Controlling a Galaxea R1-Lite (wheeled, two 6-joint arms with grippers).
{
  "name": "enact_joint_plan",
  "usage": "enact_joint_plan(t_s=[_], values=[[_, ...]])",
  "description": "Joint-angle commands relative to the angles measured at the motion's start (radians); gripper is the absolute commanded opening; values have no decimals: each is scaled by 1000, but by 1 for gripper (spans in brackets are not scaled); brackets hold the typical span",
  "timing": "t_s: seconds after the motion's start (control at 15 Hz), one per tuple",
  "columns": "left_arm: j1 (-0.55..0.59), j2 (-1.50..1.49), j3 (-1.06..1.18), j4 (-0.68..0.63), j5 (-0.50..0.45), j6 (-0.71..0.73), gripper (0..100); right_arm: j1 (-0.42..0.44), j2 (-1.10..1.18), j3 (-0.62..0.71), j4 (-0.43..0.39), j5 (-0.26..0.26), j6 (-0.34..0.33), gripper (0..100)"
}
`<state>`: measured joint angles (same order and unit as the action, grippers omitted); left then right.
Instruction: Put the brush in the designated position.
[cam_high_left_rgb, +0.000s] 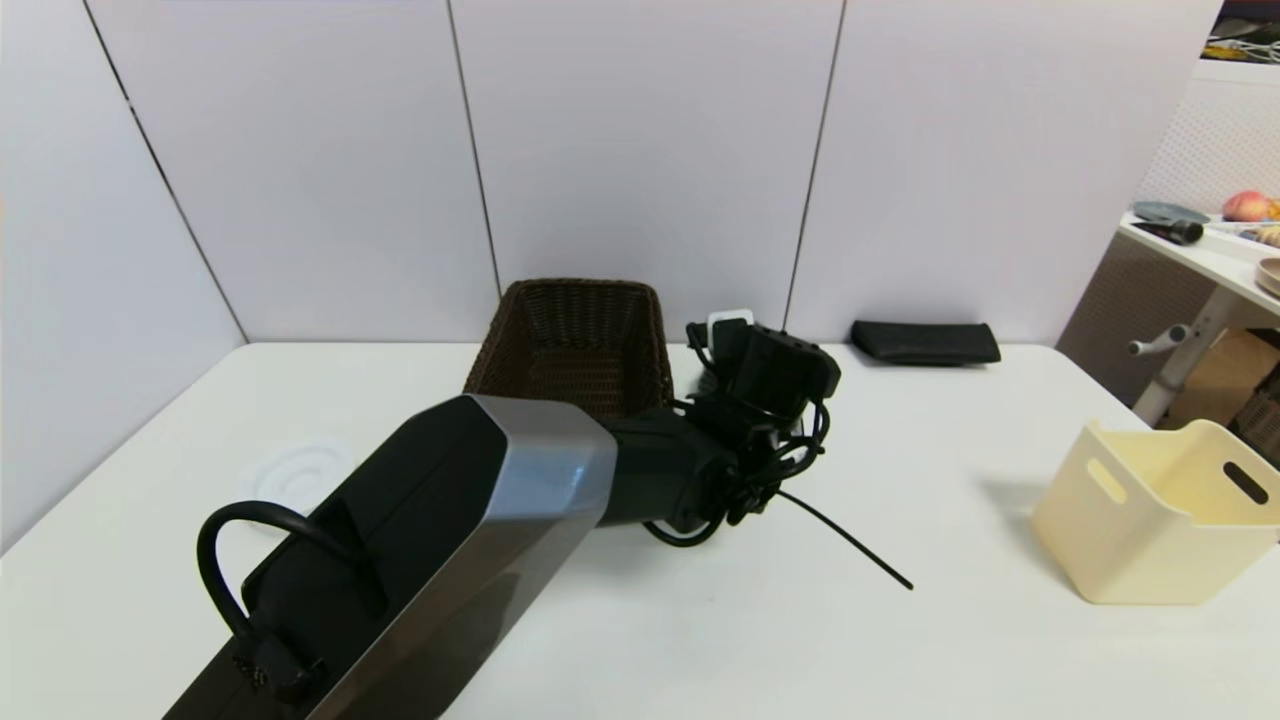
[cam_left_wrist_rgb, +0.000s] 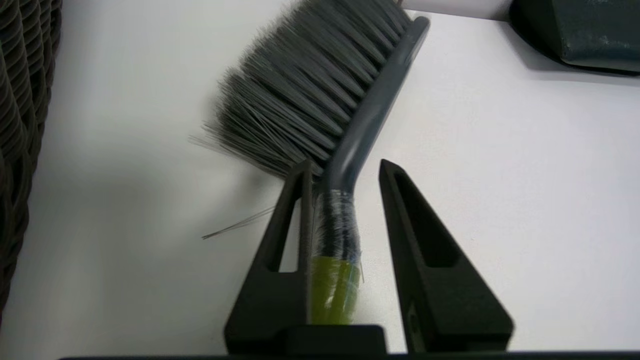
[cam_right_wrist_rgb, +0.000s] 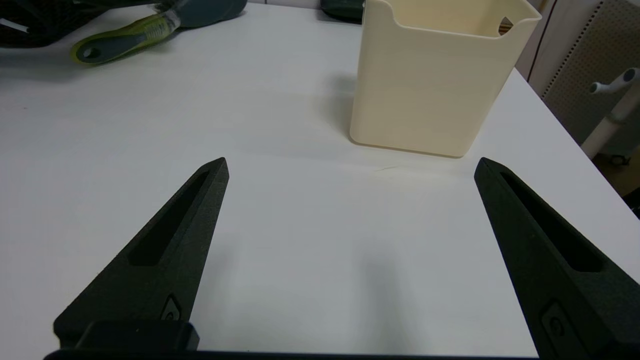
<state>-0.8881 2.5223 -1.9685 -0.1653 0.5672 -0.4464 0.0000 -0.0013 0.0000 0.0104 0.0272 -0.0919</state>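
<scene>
The brush is seen at centre frame on the desk, beside the basket. The left gripper is released around its handle; a snagged finger could drag it. The right gripper is spread, idle.

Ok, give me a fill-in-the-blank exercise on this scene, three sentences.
1. The left claw straddles the brush at its ____.
2. The brush lies on the white ____, not in the wicker basket.
3. The right claw is open and holds ____; the cream bin stands beyond it.

Missing words: handle; table; nothing
</scene>
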Motion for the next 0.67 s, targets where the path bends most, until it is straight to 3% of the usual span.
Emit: enact_joint_plan(t_s=[0.07,0.27,0.4,0.67], values=[[6,-16,0,6,2,12,100,0,1,2,0,0,-2,100],[6,-74,0,86,-20,72,100,0,1,2,0,0,-2,100],[1,-145,2,193,-101,149,100,0,1,2,0,0,-2,100],[-65,-298,2,262,-417,282,100,0,1,2,0,0,-2,100]])
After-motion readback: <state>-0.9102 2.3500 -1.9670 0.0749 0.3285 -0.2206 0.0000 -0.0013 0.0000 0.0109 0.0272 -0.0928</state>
